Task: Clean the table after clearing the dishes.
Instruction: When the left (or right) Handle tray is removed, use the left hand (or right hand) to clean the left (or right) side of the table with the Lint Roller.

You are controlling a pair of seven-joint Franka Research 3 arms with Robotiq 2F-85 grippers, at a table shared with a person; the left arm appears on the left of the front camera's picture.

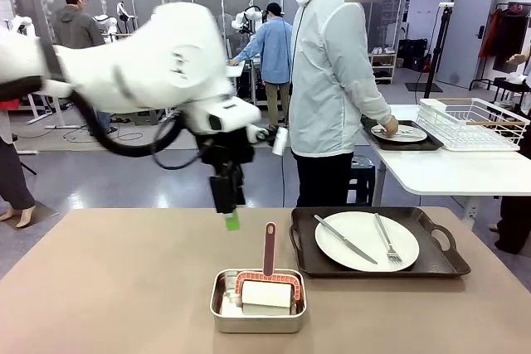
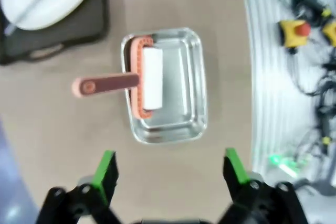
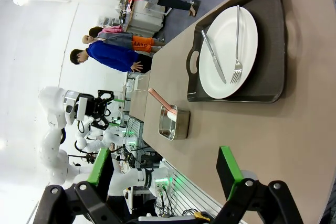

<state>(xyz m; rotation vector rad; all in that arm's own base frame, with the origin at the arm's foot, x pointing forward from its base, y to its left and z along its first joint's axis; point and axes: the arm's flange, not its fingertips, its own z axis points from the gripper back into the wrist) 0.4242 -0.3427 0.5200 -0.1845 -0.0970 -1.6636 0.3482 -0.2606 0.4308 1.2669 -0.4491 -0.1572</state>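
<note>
Open lab hall, white worktables [image 1: 448, 173]

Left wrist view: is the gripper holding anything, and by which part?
Nothing. The left gripper is open, clear of the steel pan, its fingers empty.
</note>
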